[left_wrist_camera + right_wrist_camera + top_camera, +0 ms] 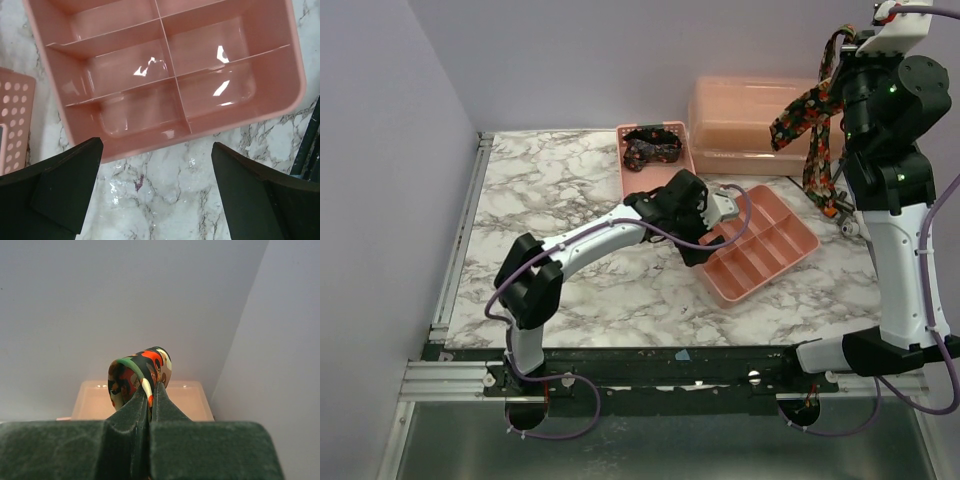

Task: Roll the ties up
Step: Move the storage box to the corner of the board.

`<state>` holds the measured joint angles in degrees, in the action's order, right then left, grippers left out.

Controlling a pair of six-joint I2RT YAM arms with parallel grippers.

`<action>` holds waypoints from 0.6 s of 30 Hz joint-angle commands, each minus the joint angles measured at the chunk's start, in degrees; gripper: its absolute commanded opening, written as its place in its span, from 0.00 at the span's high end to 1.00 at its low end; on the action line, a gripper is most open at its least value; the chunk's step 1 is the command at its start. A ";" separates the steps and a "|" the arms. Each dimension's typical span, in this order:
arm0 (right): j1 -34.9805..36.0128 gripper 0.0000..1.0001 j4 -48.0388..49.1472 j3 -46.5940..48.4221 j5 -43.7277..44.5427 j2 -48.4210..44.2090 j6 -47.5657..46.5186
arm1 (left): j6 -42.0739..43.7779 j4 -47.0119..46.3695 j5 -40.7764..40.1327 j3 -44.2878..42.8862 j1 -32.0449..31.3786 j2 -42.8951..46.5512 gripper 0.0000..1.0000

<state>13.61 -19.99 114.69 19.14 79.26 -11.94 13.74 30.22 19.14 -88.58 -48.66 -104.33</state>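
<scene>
My right gripper (pixel 847 45) is raised high at the right and shut on a red, orange and green flecked tie (pixel 807 112), which hangs down in a loose loop. In the right wrist view the jaws (pixel 151 390) pinch a fold of this tie (pixel 140 371). A second, darker tie (pixel 653 146) lies bunched in the pink basket (pixel 625 175). My left gripper (pixel 728 205) is open and empty, low over the near-left edge of the pink divided tray (pixel 790 262). Its fingers (pixel 65 185) straddle bare marble just before the tray (pixel 170 142).
A pink lidded box (pixel 745 115) stands at the back, also in the right wrist view (pixel 95 400). The perforated basket wall (pixel 12 120) shows left of my left gripper. The tray's compartments hold nothing. Walls close in at the left and back.
</scene>
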 commanded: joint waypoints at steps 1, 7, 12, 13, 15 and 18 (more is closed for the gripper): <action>-0.80 0.99 1.71 -1.75 1.63 -0.59 -1.24 | -2.31 4.46 -7.88 -6.35 -2.97 -5.72 0.02; -1.22 0.99 0.92 -1.66 0.24 -0.13 -0.58 | -2.63 6.88 -14.01 -8.26 -3.19 -11.37 0.02; -1.47 0.99 0.57 -1.84 -0.19 0.01 -0.47 | 0.01 7.44 -17.09 -3.80 -2.79 -10.69 0.02; -1.48 0.99 0.56 -1.93 -0.15 -0.11 -0.54 | 0.64 7.13 -17.45 -1.34 -2.44 -9.47 0.02; -1.48 0.99 0.56 -2.34 -0.18 -0.26 -0.71 | 2.13 5.94 -17.71 4.38 -0.98 -6.15 0.02; -1.48 0.99 0.74 -3.39 -0.52 -0.62 -0.81 | 4.45 5.44 -17.58 12.53 3.28 -1.22 0.02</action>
<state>12.62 -19.97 112.77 19.22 79.44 -12.29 13.06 30.63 5.52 -86.35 -50.81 -111.50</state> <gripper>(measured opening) 0.014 0.983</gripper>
